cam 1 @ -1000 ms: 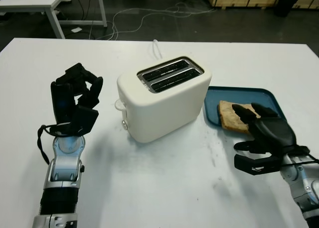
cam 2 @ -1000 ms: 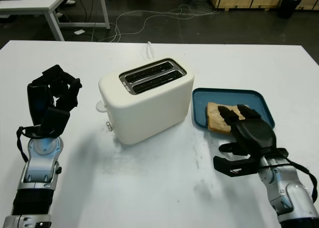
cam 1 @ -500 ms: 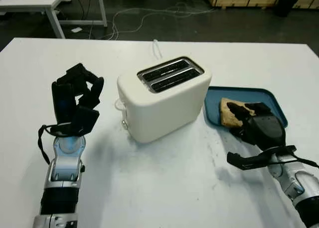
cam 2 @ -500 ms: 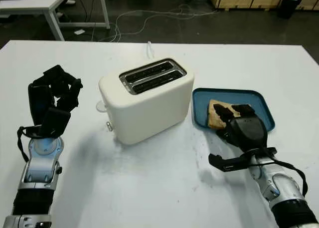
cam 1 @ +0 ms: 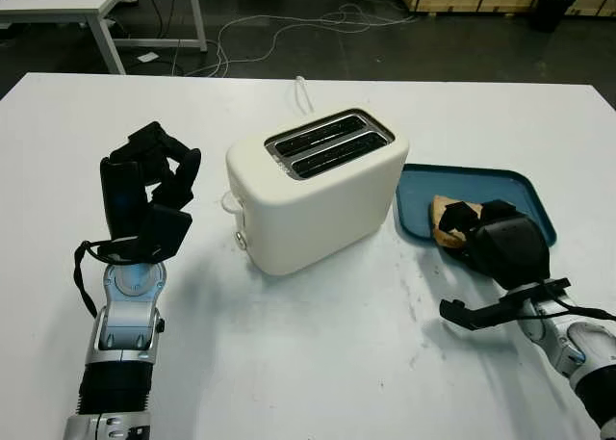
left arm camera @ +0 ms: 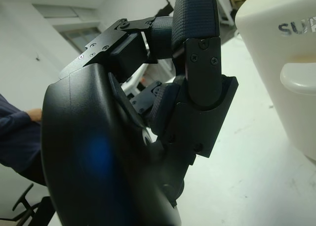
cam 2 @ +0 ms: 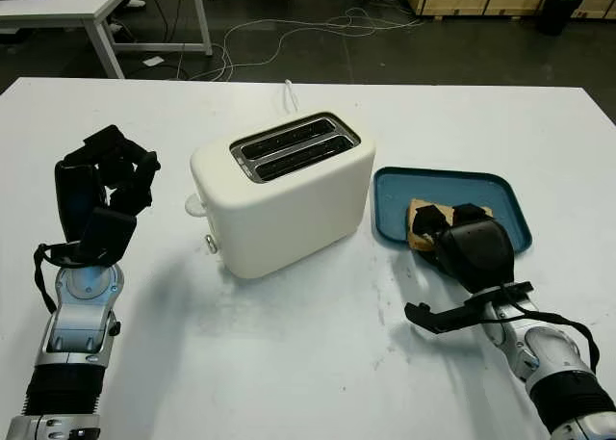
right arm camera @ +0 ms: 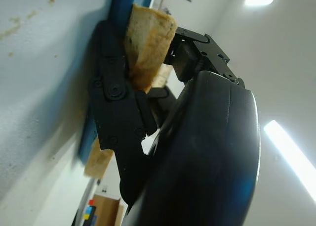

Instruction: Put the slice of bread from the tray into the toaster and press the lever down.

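Cream two-slot toaster (cam 1: 318,190) upright mid-worktop, slots empty, lever (cam 1: 230,202) up at its left end. Tan bread slice (cam 1: 448,220) tilted over blue tray (cam 1: 481,182), clasped by right robot hand (cam 1: 496,245).

Cream-white toaster (cam 1: 318,194) with dark slots rimmed in silver metal, grey raised lettering on its side, pale cream lever knob (cam 1: 230,202). Teal-blue tray (cam 1: 500,186). Slice of bread (cam 1: 445,220) tan-brown at crust, paler beige crumb. White table (cam 1: 318,363) flecked with small brownish crumbs and smudges near tray. Matte black right hand (cam 1: 496,247), glossy shell with blue glint. Matte black left hand (cam 1: 144,194), blue sheen on palm shell; silver-grey forearm below, black ribbed sleeve. White cord (cam 1: 304,93) behind toaster. Dark grey floor beyond.
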Action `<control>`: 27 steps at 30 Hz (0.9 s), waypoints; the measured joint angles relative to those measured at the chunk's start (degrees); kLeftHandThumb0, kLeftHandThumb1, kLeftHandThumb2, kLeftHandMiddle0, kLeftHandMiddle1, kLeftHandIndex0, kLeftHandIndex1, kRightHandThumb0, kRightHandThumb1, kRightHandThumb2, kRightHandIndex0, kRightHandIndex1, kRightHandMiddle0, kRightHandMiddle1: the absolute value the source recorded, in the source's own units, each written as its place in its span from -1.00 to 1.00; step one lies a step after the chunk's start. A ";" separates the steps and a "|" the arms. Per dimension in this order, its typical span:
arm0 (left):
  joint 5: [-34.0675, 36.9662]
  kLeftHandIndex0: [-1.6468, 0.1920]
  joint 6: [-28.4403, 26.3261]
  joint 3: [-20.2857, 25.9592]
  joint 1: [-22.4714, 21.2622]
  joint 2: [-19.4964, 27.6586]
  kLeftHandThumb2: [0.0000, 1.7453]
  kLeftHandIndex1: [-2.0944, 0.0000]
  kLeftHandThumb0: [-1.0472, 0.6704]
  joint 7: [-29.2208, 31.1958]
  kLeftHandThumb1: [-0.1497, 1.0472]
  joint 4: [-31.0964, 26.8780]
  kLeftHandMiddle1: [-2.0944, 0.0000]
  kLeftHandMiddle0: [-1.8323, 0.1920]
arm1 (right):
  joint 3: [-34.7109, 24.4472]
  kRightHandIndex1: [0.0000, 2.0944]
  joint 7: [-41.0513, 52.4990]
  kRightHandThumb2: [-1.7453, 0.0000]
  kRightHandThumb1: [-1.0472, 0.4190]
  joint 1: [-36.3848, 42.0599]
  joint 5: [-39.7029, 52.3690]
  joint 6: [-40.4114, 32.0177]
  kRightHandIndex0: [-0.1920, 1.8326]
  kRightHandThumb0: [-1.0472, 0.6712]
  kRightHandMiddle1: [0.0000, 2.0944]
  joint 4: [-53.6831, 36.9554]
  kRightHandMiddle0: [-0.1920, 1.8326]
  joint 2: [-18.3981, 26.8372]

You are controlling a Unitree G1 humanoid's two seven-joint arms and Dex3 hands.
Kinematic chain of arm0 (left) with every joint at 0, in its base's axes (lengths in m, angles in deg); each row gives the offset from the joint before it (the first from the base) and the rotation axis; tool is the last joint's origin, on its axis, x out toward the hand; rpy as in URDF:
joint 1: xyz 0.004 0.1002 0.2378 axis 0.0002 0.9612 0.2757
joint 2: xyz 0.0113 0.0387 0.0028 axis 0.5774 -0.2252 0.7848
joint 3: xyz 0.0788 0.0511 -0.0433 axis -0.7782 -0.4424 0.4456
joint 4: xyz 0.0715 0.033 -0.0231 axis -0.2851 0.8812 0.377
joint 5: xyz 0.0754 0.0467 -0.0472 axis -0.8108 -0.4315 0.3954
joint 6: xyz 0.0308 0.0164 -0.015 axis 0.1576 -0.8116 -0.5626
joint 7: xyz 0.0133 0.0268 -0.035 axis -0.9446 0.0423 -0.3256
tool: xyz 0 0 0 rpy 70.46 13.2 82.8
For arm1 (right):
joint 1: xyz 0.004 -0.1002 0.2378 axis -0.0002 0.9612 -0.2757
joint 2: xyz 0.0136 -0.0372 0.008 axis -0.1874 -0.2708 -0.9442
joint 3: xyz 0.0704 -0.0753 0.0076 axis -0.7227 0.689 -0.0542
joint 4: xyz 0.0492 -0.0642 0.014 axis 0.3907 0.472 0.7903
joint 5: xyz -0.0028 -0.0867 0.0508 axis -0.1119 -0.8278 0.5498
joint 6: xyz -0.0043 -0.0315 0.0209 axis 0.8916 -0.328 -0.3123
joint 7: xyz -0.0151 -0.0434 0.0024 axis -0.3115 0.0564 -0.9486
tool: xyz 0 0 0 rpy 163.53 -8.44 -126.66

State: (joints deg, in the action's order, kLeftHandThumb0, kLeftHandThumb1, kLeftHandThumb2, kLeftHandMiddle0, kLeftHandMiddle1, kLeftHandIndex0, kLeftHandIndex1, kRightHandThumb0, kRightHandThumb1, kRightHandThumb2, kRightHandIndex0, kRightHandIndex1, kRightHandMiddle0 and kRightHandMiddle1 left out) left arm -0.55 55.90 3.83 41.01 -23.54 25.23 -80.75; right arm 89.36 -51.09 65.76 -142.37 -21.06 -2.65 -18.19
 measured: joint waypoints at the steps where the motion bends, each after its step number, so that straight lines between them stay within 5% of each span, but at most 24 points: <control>1: -0.01 -0.27 0.00 0.00 0.00 0.00 -0.42 -0.40 -0.72 0.00 0.67 0.00 -0.55 -0.41 | 0.00 0.67 0.01 0.50 -0.83 0.14 -0.04 -0.02 0.33 -0.32 0.67 -0.66 -0.28 0.03; 7: 0.08 -0.27 0.05 0.01 0.00 -0.05 -0.41 -0.40 -0.72 -0.01 0.66 0.01 -0.54 -0.41 | -0.39 0.67 1.18 0.35 -0.83 0.52 0.05 -0.01 0.24 -0.30 0.67 -4.67 -0.35 1.23; 27: 0.14 -0.26 0.52 0.00 0.00 -0.24 -0.42 -0.39 -0.71 -0.04 0.69 0.09 -0.55 -0.40 | -8.84 0.67 18.42 0.38 -0.83 -2.51 15.92 7.43 0.11 -0.38 0.67 -6.91 -0.34 2.23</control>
State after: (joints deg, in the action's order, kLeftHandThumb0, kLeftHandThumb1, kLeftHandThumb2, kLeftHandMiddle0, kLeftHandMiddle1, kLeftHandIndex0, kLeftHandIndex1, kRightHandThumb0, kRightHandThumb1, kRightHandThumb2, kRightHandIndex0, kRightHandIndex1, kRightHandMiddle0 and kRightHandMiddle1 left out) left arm -0.41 56.42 3.83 41.01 -23.79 25.20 -80.66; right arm 80.52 -32.68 63.25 -126.45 -13.64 -9.56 -15.96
